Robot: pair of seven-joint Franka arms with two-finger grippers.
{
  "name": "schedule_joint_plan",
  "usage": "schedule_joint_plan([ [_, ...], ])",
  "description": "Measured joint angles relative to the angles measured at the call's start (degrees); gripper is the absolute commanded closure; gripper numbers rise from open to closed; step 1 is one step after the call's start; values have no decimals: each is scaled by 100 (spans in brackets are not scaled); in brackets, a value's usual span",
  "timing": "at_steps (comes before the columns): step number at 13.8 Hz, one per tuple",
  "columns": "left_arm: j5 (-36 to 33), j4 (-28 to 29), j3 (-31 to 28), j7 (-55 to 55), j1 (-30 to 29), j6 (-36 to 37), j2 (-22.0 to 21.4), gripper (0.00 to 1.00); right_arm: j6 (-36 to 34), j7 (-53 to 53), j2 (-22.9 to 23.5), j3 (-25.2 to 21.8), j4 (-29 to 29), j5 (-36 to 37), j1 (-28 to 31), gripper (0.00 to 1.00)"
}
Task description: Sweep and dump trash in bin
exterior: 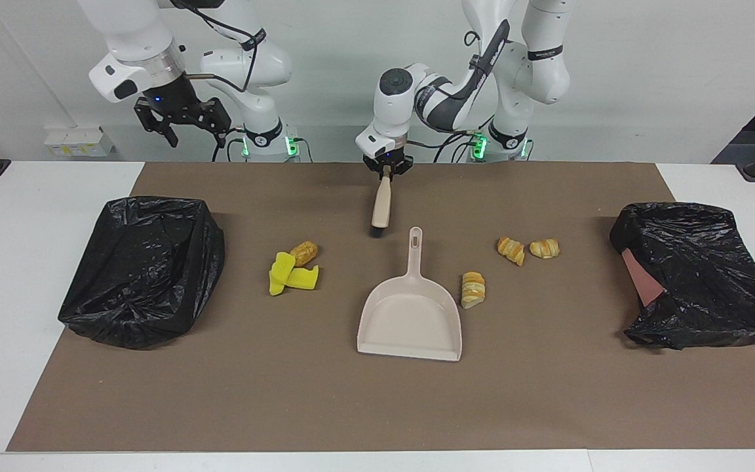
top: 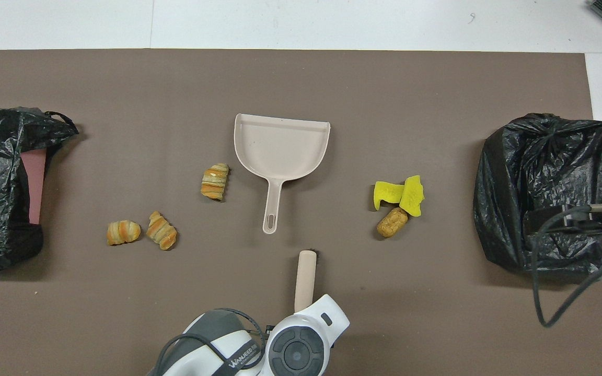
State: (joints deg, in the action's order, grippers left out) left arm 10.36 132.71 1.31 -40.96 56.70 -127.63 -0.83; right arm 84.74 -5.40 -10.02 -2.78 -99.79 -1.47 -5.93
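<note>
- Left gripper (exterior: 385, 169), facing view: clamped on the brush (exterior: 381, 203) handle end, near the mat edge at the robots' side; brush tilted, bristle end toward the dustpan (exterior: 410, 311).
- Right gripper (exterior: 184, 121): fingers spread, nothing held, up in the air near the bin (exterior: 145, 269) at the right arm's end.
- Trash: sponge pieces (exterior: 291, 275) touching bread roll (exterior: 304, 251); one pastry (exterior: 473, 289) just beside the dustpan; two pastries (exterior: 527, 249) toward the second bin (exterior: 698, 275).
- Overhead view: brush (top: 304, 279) handle pokes out from under the left arm, near the mat's robot-side edge; dustpan (top: 280, 151) mid-mat.
- Sponge pieces (top: 399, 194), bread roll (top: 392, 222), pastry (top: 215, 181), two pastries (top: 141, 232) all on the mat (top: 301, 83).
</note>
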Motion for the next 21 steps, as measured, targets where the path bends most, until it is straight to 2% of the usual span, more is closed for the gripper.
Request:
schedule_joint_plan([
  [3, -31, -119, -105, -8, -191, 893, -295, 100, 269, 0, 10, 21, -103, -25, -124, 0],
  [6, -223, -152, -133, 4, -820, 1670, -754, 100, 553, -160, 83, 24, -148, -46, -312, 0],
  [9, -313, -251, -157, 112, -1549, 1952, -1130, 100, 943, -969, 352, 29, -193, -56, -724, 0],
  [13, -577, -418, -161, 304, -2346, 2065, -1184, 100, 1847, -2243, 1065, 62, -192, -62, -1613, 0],
  [16, -604, -414, -165, 580, -3055, 2046, -1107, 100, 2628, -3066, 1805, 73, -75, -64, -2209, 0],
  [21, -723, -208, -164, 958, -4249, 1841, -1042, 100, 3163, -3930, 3143, 73, 677, -75, -2892, 0],
])
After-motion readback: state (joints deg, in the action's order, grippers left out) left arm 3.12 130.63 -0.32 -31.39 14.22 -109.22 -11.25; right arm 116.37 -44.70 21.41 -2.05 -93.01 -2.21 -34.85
